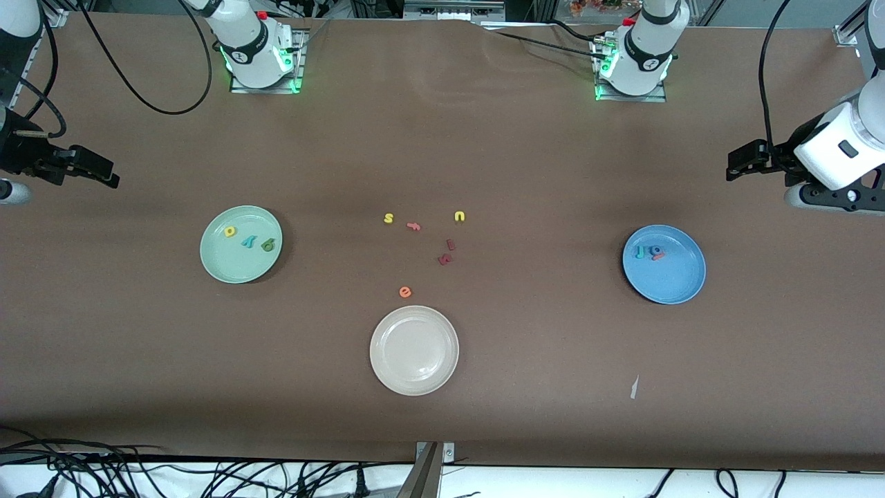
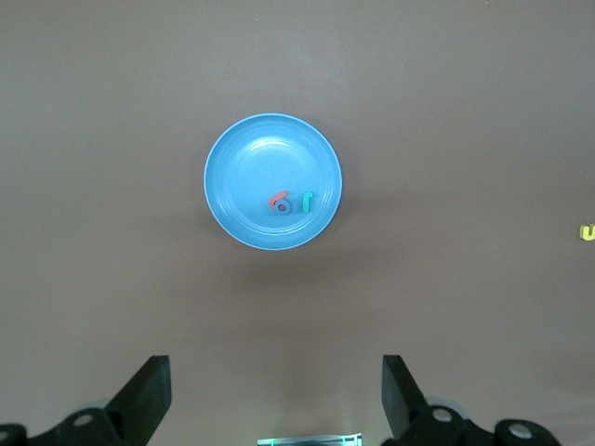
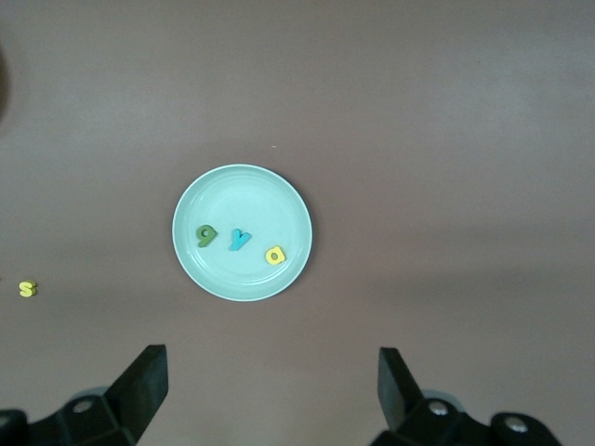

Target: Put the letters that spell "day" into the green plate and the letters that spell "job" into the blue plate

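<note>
- Green plate (image 1: 214, 259), toward the right arm's end from the beige plate (image 1: 387, 360), holds "day" (image 1: 249, 242).
- Blue plate (image 1: 681, 280), toward the left arm's end, holds "job" (image 1: 650, 253).
- Left hand (image 1: 733, 168) and right hand (image 1: 107, 178) hang released over bare bench (image 1: 539, 360).

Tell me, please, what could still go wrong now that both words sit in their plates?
The j, o and b crowd together near the middle of the blue plate, but a bump might spill them. The open left gripper and open right gripper wait at the table's ends; a careless sweep could scatter the leftover letters.
</note>
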